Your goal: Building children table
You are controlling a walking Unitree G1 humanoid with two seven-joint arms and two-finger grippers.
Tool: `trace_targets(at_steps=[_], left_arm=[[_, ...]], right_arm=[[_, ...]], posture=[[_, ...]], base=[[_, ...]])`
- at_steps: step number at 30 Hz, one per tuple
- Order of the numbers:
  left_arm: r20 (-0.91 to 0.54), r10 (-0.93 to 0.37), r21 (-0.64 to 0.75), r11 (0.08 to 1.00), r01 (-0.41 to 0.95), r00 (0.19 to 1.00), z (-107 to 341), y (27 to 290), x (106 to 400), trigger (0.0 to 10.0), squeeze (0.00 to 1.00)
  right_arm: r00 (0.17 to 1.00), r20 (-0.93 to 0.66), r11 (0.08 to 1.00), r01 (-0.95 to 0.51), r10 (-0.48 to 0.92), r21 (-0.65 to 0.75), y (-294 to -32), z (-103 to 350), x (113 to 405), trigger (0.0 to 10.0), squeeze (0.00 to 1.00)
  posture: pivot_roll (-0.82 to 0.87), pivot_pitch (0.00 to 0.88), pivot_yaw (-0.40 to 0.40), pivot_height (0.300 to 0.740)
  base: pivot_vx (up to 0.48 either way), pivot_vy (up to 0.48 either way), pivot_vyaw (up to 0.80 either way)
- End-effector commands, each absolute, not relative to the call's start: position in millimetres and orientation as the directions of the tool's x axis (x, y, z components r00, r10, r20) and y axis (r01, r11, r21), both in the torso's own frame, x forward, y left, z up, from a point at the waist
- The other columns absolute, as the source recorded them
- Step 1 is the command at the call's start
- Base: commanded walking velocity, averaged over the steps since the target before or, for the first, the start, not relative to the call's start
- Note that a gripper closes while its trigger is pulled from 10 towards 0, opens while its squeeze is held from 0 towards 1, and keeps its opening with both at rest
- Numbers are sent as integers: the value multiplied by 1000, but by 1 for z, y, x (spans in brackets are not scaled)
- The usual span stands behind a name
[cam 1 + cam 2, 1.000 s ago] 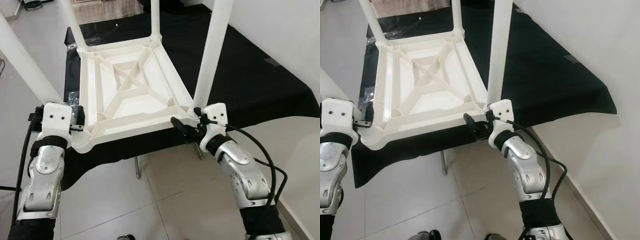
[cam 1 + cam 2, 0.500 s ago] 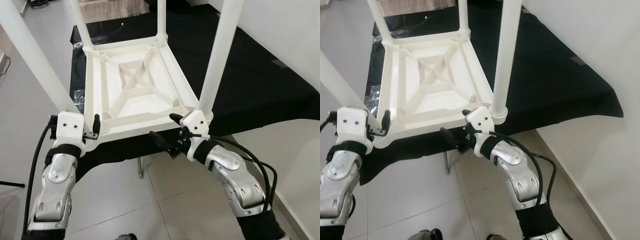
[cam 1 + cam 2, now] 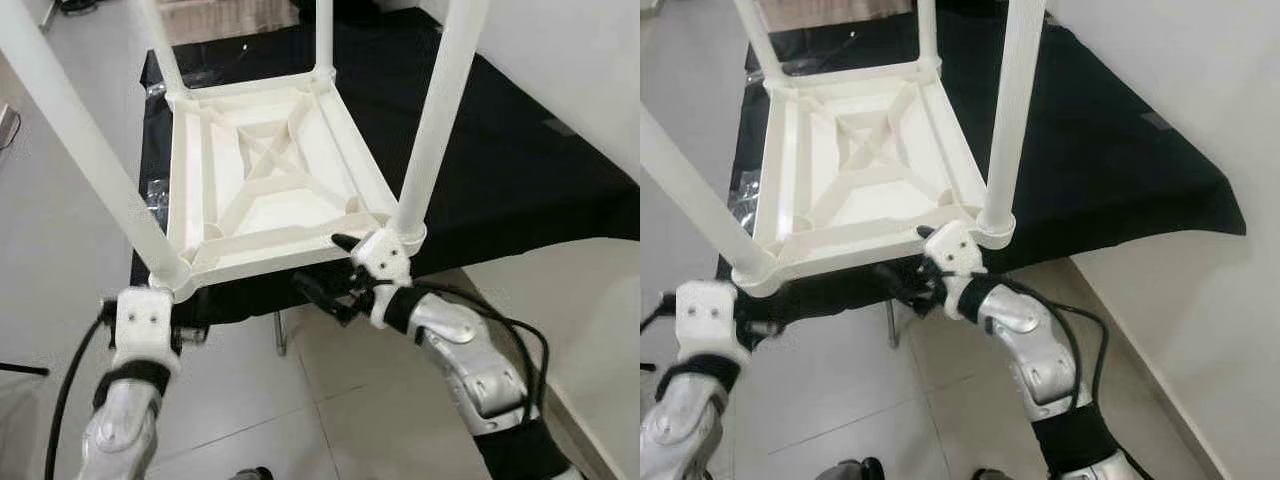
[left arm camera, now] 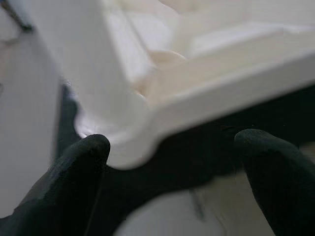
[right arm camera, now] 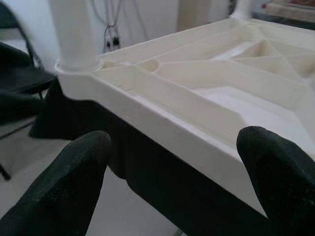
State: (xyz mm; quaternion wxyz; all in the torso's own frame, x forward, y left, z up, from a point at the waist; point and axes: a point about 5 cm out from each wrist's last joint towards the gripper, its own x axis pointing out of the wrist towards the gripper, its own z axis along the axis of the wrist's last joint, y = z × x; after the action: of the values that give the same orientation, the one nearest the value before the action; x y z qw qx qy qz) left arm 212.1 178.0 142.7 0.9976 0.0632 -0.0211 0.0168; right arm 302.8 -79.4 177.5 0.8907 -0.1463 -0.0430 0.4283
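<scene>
The white plastic children's table lies upside down on a black-covered surface, its legs pointing up. Its near-left leg and near-right leg stand in the corner sockets. My left gripper is open, just below and in front of the near-left corner, not touching it. My right gripper is open at the near-right corner, its fingers spread on either side of the table's near rim without closing on it.
The black cloth hangs over the front edge of the supporting surface. A thin metal leg shows beneath it on the pale tiled floor. A white wall runs close on the right.
My left gripper has dropped down and back from the near-left corner, so that corner is now bare. My right gripper has shifted slightly lower and left along the near rim.
</scene>
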Motion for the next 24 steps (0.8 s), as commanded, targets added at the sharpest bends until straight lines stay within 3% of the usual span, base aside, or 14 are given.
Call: trace_targets(at_steps=[1, 7, 9, 14, 24], left_arm=[[19, 14, 114, 993, -16, 1000, 140, 175, 207, 10000, 0], [-38, -39, 108, 993, 43, 999, 134, 162, 196, 10000, 0], [-19, -61, 134, 989, 63, 998, 138, 158, 201, 10000, 0], [20, -117, 179, 977, 112, 993, 145, 150, 211, 10000, 0], [-15, -429, 141, 893, 426, 903, 144, 107, 212, 10000, 0]], right_arm=[[599, -71, 550, -770, 797, -323, -74, 173, 301, 10000, 0], [523, -130, 461, -824, 843, -329, -64, 169, 309, 10000, 0], [530, -100, 480, -821, 842, -308, -65, 174, 312, 10000, 0], [563, -53, 532, -804, 825, -266, -70, 177, 313, 10000, 0], [592, -121, 563, -800, 797, -207, -98, 153, 299, 10000, 0]], posture=[[101, 207, 1, 740], [111, 214, -8, 740], [114, 216, -17, 740], [110, 217, -18, 740], [80, 204, 11, 740]], base=[[0, 0, 0], [0, 0, 0], [0, 0, 0], [0, 0, 800], [0, 0, 800]])
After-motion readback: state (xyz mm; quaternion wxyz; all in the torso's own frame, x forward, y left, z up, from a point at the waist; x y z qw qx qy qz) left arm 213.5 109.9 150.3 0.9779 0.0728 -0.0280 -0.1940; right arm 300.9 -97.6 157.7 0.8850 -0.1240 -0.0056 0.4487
